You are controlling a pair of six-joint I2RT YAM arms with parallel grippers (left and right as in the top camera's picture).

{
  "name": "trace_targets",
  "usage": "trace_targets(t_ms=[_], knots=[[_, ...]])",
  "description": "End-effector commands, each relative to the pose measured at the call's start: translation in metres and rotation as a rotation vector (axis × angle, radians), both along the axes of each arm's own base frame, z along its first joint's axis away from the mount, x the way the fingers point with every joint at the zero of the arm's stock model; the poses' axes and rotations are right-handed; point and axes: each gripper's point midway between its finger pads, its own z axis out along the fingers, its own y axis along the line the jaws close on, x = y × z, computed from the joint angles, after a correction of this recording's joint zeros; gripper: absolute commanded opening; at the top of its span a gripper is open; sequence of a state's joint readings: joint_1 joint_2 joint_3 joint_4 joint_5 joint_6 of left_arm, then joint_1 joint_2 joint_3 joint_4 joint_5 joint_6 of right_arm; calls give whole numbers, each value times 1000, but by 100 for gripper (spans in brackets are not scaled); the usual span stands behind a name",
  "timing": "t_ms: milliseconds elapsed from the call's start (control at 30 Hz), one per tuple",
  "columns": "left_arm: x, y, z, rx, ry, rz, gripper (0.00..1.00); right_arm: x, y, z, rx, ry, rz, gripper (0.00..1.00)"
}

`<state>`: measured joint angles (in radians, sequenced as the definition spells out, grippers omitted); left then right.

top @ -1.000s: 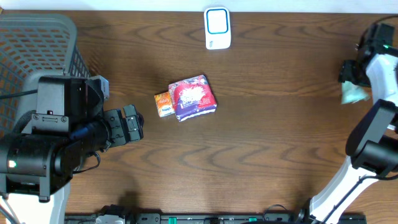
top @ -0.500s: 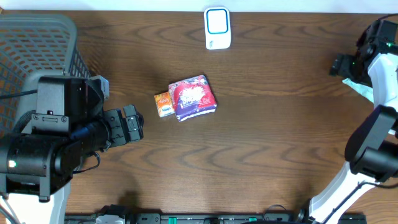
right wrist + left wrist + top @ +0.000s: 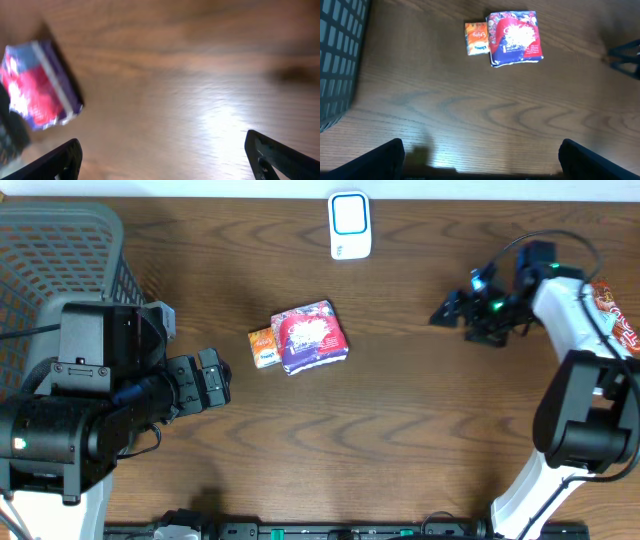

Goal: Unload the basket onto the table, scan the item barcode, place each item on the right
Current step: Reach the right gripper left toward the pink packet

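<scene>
A purple-and-red packet (image 3: 311, 336) lies flat in the middle of the table, with a small orange packet (image 3: 263, 347) touching its left side. The white scanner (image 3: 349, 225) with a blue-edged window stands at the far edge. My left gripper (image 3: 226, 380) is open and empty, left of the packets; in the left wrist view both packets (image 3: 514, 37) (image 3: 476, 37) lie well ahead of its gripper (image 3: 482, 165). My right gripper (image 3: 445, 311) is open and empty, to the right of the packets and pointing toward them. The right wrist view is blurred, with the purple packet (image 3: 40, 85) at the left beyond its gripper (image 3: 165, 160).
A grey mesh basket (image 3: 60, 250) fills the far left corner, beside the left arm. A red-patterned packet (image 3: 614, 310) lies at the right edge behind the right arm. Bare wood lies between the two grippers and in front of the packets.
The right arm has swung from the right edge leftward over the table, its gripper now pointing at the packets. The left arm and the packets have not moved.
</scene>
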<state>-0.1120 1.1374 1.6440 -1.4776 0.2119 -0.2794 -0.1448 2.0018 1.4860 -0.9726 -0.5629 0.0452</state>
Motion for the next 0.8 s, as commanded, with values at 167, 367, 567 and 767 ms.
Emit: trace_targets(t_ms=[167,367,567,767], knots=[[0,-1,0,-2,2,-16,98,-16,97,-5,183,-21,157,99],[0,-1,0,-2,2,-16,98,-7,149,-5,214,-49,139,99],[0,-1,-1,-2,2,-16,98,3,192,-6,159,-131,150,99],[0,-1,-1,-2,2,-16,98,0,211,-12,84,-151,141,91]])
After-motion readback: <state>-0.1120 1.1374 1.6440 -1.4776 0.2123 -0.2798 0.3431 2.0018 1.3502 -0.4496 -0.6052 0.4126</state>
